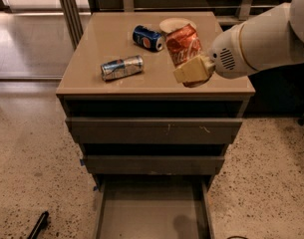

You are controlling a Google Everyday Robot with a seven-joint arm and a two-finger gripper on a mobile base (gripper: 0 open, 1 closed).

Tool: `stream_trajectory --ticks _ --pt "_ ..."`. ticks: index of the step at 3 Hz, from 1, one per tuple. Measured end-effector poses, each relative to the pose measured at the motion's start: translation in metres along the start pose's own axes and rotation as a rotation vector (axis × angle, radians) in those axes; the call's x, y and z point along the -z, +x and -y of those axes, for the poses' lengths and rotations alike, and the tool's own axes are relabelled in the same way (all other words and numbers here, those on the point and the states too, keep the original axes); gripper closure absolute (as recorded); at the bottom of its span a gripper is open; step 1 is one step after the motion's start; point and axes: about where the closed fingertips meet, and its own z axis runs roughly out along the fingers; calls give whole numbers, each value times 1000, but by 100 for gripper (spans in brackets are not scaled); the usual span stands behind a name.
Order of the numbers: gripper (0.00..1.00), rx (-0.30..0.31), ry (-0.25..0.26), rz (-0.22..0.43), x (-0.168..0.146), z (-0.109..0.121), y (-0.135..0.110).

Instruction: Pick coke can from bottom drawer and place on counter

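- The bottom drawer [141,210] stands pulled out nearest the camera, a shallow grey tray. Its front end is cut off by the lower edge.
- Above it are two flat grey-brown drawer fronts [154,131], closed.
- The gripper [193,66], on a smooth white arm [261,44] reaching in from the right, clasps the coke can [183,45]. One cream finger crosses the can's lower part. The other finger is hidden behind it.
- The red can sits over the front right of the glossy tan counter [91,44], held well above it. Its long axis is near upright, top leaning left.
- A silver-and-blue can [121,67] lies on its side, left of centre.
- A blue Pepsi can [147,38] lies farther back.
- A pale round dish [172,23] is partly hidden behind the coke can.
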Motion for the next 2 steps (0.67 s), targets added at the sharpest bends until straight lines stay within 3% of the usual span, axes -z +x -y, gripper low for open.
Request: stream_trajectory --ticks 2 --pt "100 -59 68 41 -39 45 -21"
